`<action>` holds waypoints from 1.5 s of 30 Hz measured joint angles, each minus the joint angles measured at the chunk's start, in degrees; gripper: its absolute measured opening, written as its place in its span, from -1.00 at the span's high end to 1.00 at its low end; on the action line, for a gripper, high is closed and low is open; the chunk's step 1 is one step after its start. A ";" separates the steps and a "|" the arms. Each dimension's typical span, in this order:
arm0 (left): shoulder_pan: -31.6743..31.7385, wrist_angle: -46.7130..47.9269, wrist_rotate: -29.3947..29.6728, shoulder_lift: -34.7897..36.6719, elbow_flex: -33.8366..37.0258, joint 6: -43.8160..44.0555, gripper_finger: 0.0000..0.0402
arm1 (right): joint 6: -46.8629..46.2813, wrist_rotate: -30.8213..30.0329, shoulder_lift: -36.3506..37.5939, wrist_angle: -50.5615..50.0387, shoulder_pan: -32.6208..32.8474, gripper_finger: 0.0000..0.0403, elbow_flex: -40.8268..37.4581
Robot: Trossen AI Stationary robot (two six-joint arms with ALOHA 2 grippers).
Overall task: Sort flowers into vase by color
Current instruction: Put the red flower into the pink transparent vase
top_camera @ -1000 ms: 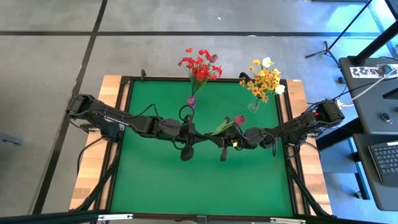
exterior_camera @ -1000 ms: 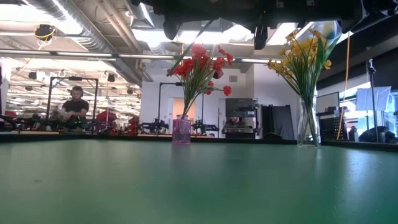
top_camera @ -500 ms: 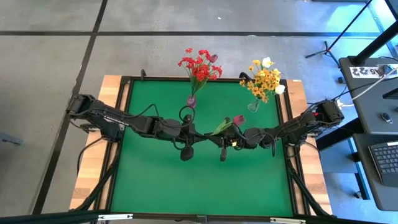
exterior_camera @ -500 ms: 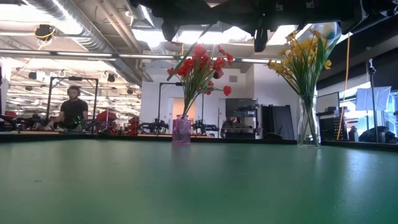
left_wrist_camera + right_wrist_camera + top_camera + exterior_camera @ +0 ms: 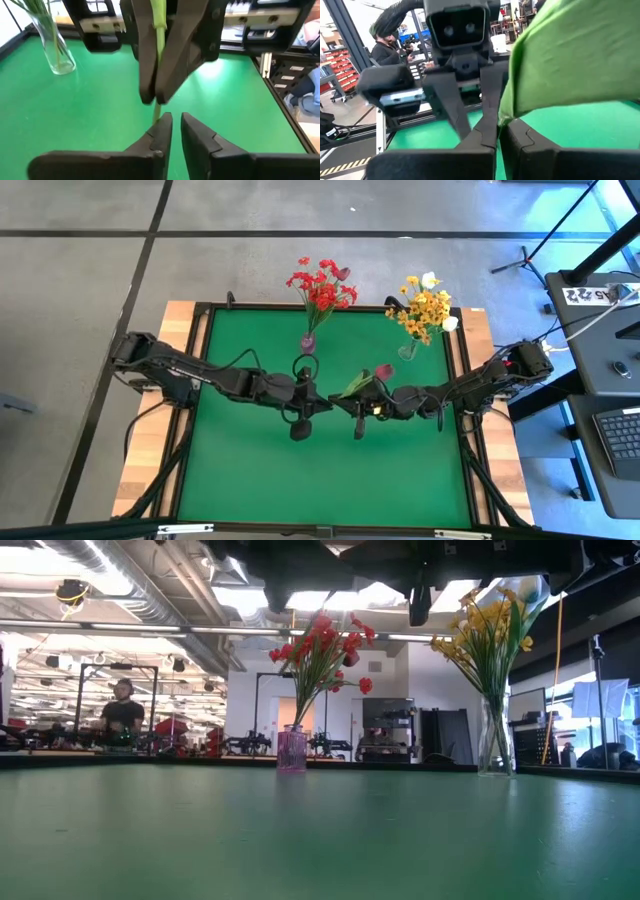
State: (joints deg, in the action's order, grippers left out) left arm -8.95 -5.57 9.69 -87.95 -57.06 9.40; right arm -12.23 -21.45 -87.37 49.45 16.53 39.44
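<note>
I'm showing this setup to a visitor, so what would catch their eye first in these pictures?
Probably the two dark arms meeting mid-table, the right pincer shut on a green-stemmed dark red bud flower with the left pincer close beside it. Next, along the far edge of the green table: red blossoms in a small purple vase, yellow-orange blossoms in a clear glass vase.

Near half of the green table [image 5: 300, 480] lies open; two vases [image 5: 308, 342] [image 5: 407, 351] crowd its far edge.
</note>
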 joint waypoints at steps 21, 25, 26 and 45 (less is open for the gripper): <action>0.22 -3.82 2.42 -1.37 0.13 0.60 0.83 | -3.65 -0.31 0.15 -4.07 -0.07 0.97 0.07; 0.24 -3.79 2.75 -1.37 0.13 0.51 0.94 | -3.85 -0.08 0.15 -4.02 -0.07 0.97 0.07; 0.24 -3.75 2.82 -1.37 0.13 0.51 0.97 | -3.94 -0.06 0.15 -4.02 -0.07 0.97 0.07; 1.73 -1.68 0.37 -1.26 0.00 0.71 1.00 | -5.52 3.21 -0.02 -2.91 0.00 0.46 0.00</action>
State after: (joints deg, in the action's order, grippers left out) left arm -7.22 -7.24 10.06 -89.21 -57.06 10.11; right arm -17.75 -18.25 -87.39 46.54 16.54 39.44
